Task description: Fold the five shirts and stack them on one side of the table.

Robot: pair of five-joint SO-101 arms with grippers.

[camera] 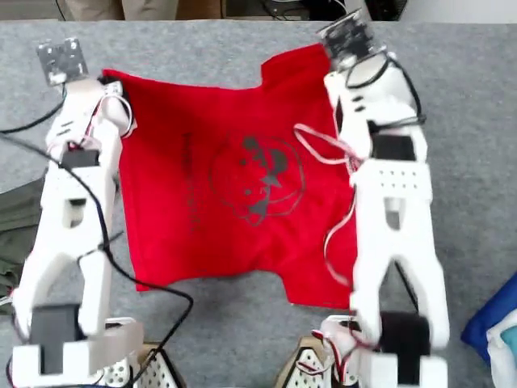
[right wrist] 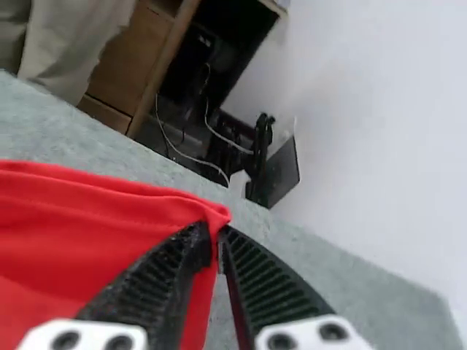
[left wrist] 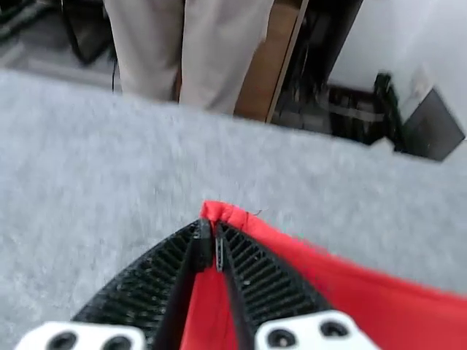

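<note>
The red shirt's far edge is held up off the surface [camera: 468, 105]. My left claw [left wrist: 211, 244] pinches one far corner and my right claw [right wrist: 217, 246] the other. The shirt body extends from both claws toward the near edge, so I judge the fold runs that way.

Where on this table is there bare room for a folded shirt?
Bare grey felt table lies right of the right white arm, beyond the blue cloth, and along the far edge beyond the red printed shirt. The middle is crowded: the left tool and the right tool both pinch that shirt. A dark green cloth occupies the left edge.
</note>
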